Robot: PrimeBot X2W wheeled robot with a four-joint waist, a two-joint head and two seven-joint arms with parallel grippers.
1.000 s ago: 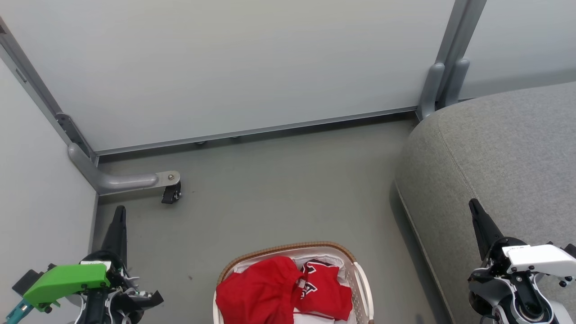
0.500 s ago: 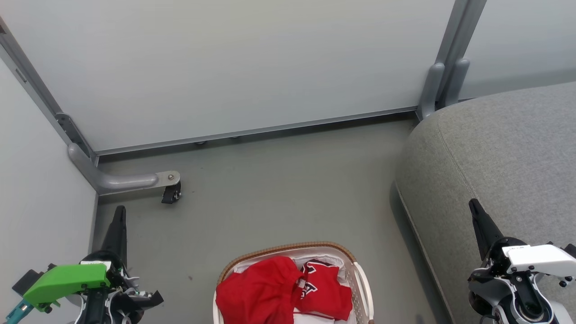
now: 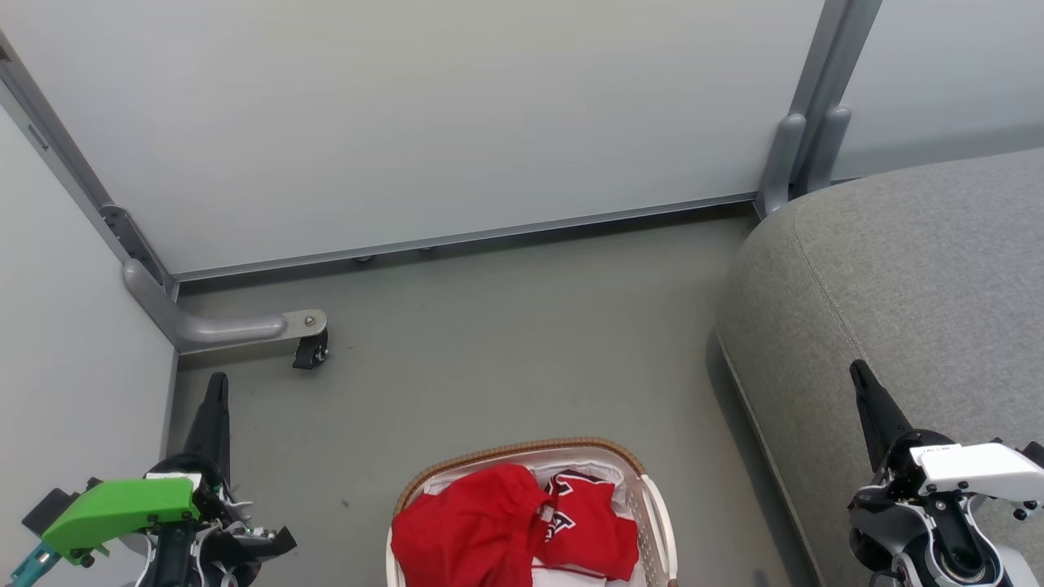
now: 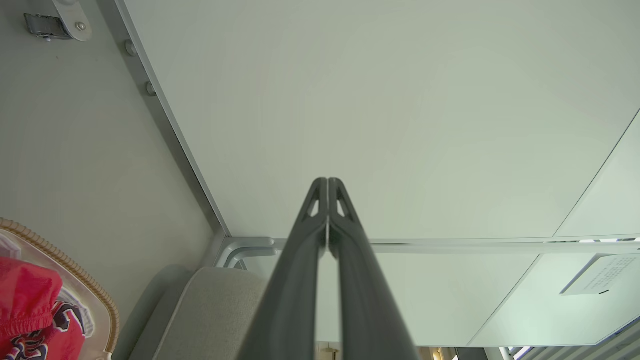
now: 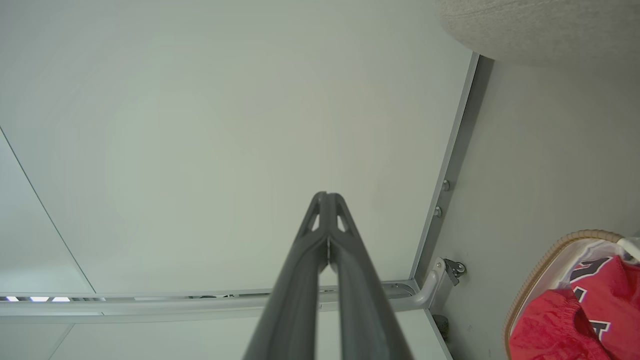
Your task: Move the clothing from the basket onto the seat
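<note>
Head view: snag risk at basket

Left tool (image 3: 217,383) was closed, empty. Clothing (image 3: 481,530) lay heaped in the basket (image 3: 522,448); a grab might catch the liner (image 3: 599,471) or drop it short of the seat (image 3: 897,269). Right tool (image 3: 858,372) was closed too.

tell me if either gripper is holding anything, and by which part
Nothing is held. The left gripper and the right gripper are both shut with nothing between them; the clothing lies in the basket.
</note>
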